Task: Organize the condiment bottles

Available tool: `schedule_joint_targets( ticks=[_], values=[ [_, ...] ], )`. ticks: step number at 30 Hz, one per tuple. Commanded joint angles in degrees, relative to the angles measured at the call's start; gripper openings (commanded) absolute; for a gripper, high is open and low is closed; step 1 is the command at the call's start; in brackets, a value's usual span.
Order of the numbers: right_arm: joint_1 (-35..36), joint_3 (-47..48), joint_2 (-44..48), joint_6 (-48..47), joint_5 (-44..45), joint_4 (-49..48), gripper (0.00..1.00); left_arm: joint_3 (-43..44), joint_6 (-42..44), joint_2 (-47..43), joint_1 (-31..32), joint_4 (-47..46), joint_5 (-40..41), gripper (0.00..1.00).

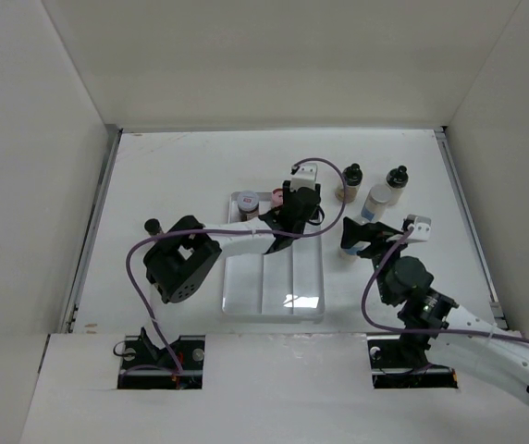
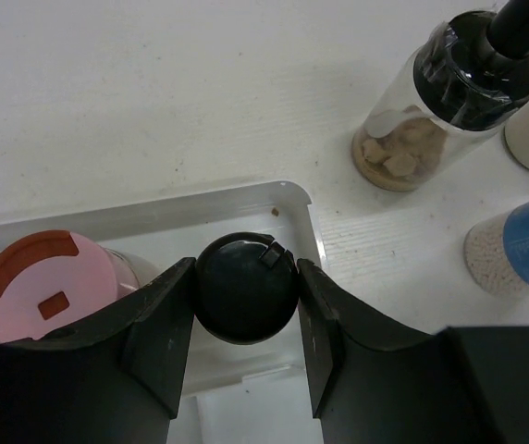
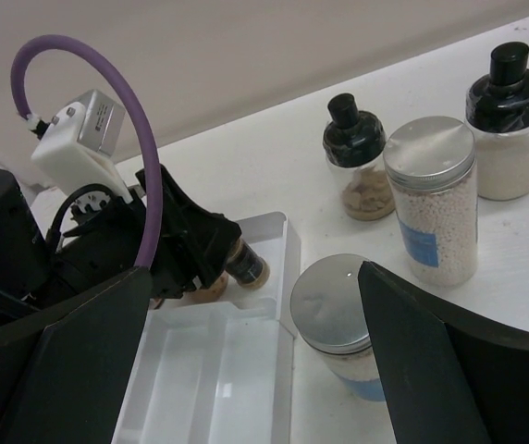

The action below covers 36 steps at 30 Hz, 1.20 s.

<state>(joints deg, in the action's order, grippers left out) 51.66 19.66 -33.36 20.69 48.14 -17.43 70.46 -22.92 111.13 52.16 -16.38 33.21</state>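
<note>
My left gripper point(image 2: 246, 270) is shut on a black-capped bottle point(image 2: 246, 291) with brown contents, holding it in the far compartment of the clear tray point(image 2: 153, 211); it also shows in the right wrist view point(image 3: 249, 264). A pink-capped jar point(image 2: 47, 287) stands next to it in the tray. My right gripper point(image 3: 255, 310) is open, its fingers wide on either side of a silver-capped, blue-labelled jar point(image 3: 334, 305) just right of the tray. Behind it stand a taller silver-capped jar point(image 3: 431, 208) and two black-capped bottles, one tan point(image 3: 357, 157), one white point(image 3: 508, 120).
The clear divided tray point(image 1: 274, 287) lies mid-table, its near compartments bare. A silver-lidded jar point(image 1: 246, 202) stands at its far left corner. White walls enclose the table on three sides. The left arm point(image 1: 186, 259) reaches across the tray's left side.
</note>
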Motion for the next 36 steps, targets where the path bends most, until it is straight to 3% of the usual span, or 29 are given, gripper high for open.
schedule_joint_targets(
  ticks=[1,12,20,26,31,36],
  values=[
    [-0.6,0.0,-0.1,0.5,1.1,-2.4,1.00,-0.8,-0.1,-0.4,0.5,-3.7,0.4,0.40],
    [-1.1,1.1,-1.9,0.8,5.5,0.4,1.00,-2.2,0.1,-4.0,1.3,-4.7,2.5,0.87],
    [-1.6,2.2,-4.2,1.2,9.5,3.2,1.00,-2.7,0.3,-12.4,1.8,-6.6,1.9,0.93],
    [-3.3,3.6,-9.6,2.4,7.6,4.4,1.00,-7.0,0.2,-22.1,0.8,-12.2,1.9,0.94],
    [-5.9,5.1,-14.5,4.3,5.2,6.1,1.00,-15.8,-0.2,-33.8,-1.1,-16.0,1.9,0.94],
    [-10.1,6.2,-18.0,6.0,2.5,6.9,1.00,-30.1,-2.5,-46.6,-3.5,-17.9,3.1,0.94]
  ],
)
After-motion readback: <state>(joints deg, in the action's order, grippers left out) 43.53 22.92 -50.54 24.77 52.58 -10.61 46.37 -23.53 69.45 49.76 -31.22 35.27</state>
